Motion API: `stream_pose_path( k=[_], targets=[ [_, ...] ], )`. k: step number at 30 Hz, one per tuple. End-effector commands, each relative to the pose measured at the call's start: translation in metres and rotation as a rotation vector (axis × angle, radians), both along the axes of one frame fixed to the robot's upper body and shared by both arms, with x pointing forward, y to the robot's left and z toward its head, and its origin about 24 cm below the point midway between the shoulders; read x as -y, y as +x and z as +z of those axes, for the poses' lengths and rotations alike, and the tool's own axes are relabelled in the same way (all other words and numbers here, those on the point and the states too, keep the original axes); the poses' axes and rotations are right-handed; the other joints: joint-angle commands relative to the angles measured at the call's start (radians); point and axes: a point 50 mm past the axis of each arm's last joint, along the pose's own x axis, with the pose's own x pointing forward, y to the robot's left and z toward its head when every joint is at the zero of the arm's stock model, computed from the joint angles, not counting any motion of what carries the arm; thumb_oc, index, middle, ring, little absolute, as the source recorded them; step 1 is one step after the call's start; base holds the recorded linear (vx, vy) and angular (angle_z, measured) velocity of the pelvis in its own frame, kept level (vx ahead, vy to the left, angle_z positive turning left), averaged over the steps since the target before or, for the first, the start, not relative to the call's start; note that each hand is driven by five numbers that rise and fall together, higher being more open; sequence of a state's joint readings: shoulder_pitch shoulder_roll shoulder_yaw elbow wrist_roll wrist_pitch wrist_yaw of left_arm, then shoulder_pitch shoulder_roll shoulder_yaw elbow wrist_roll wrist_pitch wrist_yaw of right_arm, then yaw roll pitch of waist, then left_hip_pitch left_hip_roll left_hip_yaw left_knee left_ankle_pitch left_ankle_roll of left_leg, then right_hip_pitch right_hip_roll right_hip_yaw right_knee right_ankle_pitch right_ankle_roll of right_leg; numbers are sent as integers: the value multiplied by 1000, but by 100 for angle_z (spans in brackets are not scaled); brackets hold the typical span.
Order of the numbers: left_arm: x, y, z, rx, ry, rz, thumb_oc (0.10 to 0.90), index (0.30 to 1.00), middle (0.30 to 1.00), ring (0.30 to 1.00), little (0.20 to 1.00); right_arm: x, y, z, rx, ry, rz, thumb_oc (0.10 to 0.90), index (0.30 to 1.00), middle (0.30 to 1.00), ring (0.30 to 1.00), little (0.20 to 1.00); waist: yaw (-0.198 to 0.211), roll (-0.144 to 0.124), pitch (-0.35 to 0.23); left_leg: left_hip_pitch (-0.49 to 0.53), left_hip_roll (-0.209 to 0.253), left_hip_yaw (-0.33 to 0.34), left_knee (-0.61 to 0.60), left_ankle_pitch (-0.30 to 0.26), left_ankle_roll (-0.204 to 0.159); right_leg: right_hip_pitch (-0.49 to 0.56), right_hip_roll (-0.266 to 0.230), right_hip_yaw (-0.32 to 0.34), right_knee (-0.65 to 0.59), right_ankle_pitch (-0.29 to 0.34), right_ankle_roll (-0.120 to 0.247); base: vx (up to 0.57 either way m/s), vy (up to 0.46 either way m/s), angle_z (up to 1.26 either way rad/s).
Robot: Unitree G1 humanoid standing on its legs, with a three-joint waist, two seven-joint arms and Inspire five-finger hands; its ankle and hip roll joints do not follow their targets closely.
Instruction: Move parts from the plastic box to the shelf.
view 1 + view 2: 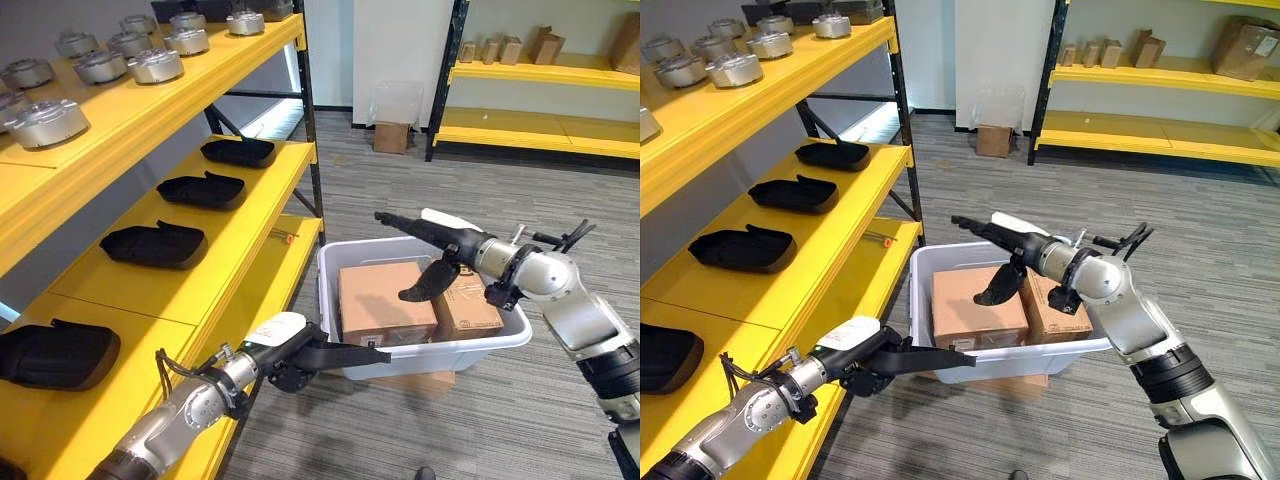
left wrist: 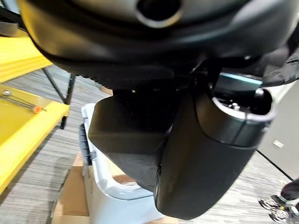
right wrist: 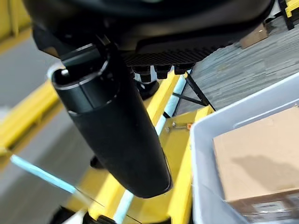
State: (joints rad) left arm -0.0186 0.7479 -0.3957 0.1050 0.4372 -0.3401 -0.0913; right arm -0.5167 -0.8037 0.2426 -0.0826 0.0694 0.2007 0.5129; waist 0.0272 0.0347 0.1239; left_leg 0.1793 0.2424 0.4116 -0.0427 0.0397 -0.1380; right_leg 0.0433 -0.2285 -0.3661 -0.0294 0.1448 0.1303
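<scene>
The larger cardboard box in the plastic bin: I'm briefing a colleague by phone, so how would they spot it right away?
Find the white plastic bin on the grey carpet beside the yellow shelf. Two brown cardboard boxes stand in it side by side. The larger box is the one nearer the shelf, on the robot's left, under the open right hand; the smaller box sits on its far side.

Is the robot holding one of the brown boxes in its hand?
No, both brown boxes lie in the plastic box; the right hand hovers open above them, and the left hand is shut beside its wall.
</scene>
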Motion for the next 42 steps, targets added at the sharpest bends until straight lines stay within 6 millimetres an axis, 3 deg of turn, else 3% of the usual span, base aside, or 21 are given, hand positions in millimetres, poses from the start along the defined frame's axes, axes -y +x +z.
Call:
stream_pose_path(
  k=[1,5,8,12,19,22,27,30,34,38,42],
  targets=[
    [-4,17,52,270,-109,-4,400,300,300,300,300,-5,-14,67,263,192,30,900,1000,1000,1000,1000,-8,-67,-29,-29,82,-31,68,6,-14,58,-113,22,84,-75,72,0,0,0],
    [-8,15,52,298,-109,17,400,300,300,300,300,8,-20,77,316,423,-30,900,1000,1000,1000,1000,-14,-65,-29,-29,82,-32,66,11,-13,57,-109,29,82,-72,68,0,0,0],
    [-11,13,64,393,-143,26,400,300,300,300,300,28,-28,84,434,651,-121,900,1000,1000,1000,1000,-8,-56,-32,-33,81,-43,68,5,-11,60,-111,27,81,-74,66,0,0,0],
    [-7,1,93,527,-220,-59,400,300,300,300,300,52,-37,58,469,762,-313,900,1000,1000,1000,1000,4,-43,-32,-39,73,-64,65,2,-6,66,-115,16,77,-71,64,0,16,2],
    [-4,-20,135,765,-262,-152,400,300,300,300,300,76,-43,5,415,832,-571,900,1000,1000,1000,1000,29,-32,-36,-50,64,-91,51,11,-5,81,-124,-12,67,-65,70,-7,22,18],
    [-9,-24,147,874,-270,-136,400,300,300,300,300,82,-51,-5,538,795,-703,900,1000,1000,1000,1000,32,-26,-38,-53,61,-102,45,14,-5,84,-125,-19,67,-66,73,-7,45,14],
    [-15,-33,156,1029,-288,-81,400,300,300,300,300,71,-60,-26,538,793,-714,900,1000,1000,1000,1000,47,-16,-40,-58,49,-122,28,20,0,90,-127,-28,56,-63,75,-15,70,10],
    [-20,-40,160,1126,-268,-68,400,300,300,300,300,58,-67,-27,560,840,-624,900,1000,1000,1000,1000,66,-14,-44,-64,41,-146,12,27,0,95,-133,-46,53,-63,78,-34,88,19],
    [-20,-41,164,1156,-263,-65,400,300,300,300,300,45,-65,-24,542,895,-555,900,1000,1000,1000,1000,85,-15,-49,-68,35,-166,-2,35,0,103,-137,-63,56,-69,78,-13,83,21],
    [-18,-42,166,1183,-258,-56,400,300,300,300,300,14,-59,-25,469,888,-441,900,1000,1000,1000,1000,126,-15,-55,-77,26,-201,-22,46,1,115,-136,-85,72,-95,71,-27,160,30],
    [-17,-41,166,1192,-258,-40,400,300,300,300,300,3,-54,-30,418,854,-417,900,1000,1000,1000,1000,156,-20,-59,-96,12,-231,-27,54,8,126,-132,-98,89,-119,61,-34,216,45]
  ],
)
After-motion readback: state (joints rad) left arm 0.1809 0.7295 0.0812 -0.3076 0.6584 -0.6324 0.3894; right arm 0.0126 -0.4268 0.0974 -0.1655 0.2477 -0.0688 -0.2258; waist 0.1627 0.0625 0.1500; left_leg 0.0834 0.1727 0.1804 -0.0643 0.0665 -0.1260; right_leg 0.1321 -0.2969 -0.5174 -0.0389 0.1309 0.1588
